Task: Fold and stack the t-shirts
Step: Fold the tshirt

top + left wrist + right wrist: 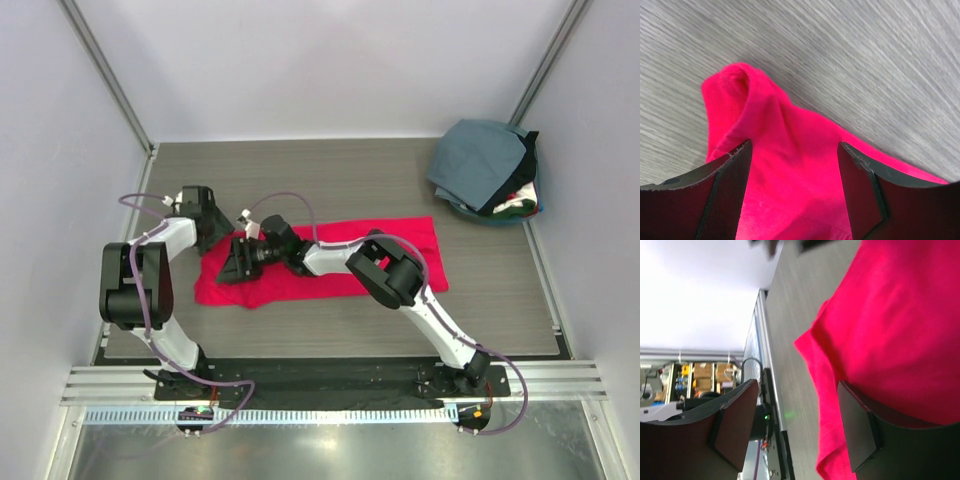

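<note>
Left wrist view: left gripper (795,150) spread wide over the red t-shirt (790,115), right gripper (796,385) likewise wide, nothing held. Shirt lies mid-table (330,170), seemingly half-folded; far-right pile of t-shirts (485,175) looks unfolded.

Bright red t-shirt (415,245) spread flat in a long band across the middle, left end bunched up; slate grey-blue t-shirt (478,158) crumpled atop a heap of other shirts (517,198), far right corner

The black-and-white right arm (330,258) hides the bright red cloth t-shirt's (300,285) middle; a slate grey-blue shirt (478,160) largely covers other shirts (515,195)
</note>
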You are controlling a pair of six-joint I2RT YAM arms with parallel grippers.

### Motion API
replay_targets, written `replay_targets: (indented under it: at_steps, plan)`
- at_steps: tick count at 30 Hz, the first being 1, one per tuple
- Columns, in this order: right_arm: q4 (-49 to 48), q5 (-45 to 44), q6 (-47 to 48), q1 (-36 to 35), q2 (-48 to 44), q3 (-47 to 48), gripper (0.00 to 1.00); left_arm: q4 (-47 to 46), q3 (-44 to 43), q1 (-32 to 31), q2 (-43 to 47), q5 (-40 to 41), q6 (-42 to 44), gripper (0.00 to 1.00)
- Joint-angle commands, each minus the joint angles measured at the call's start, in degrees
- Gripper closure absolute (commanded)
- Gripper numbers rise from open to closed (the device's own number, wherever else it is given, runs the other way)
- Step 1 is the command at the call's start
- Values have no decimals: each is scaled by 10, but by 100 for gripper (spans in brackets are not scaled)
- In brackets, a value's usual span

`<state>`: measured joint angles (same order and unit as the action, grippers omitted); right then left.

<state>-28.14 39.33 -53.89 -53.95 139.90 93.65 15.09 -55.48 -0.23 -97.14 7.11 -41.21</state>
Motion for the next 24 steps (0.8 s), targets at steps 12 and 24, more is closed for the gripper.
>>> replay_targets:
  at_steps: [12,24]
  plan:
    - [-8,18,21,-76,-83,-32,30,2,-18,22,-18,-18,24,31]
    - [127,-103,115,-34,-88,37,29,-1,-15,23,-16,-17,26,32]
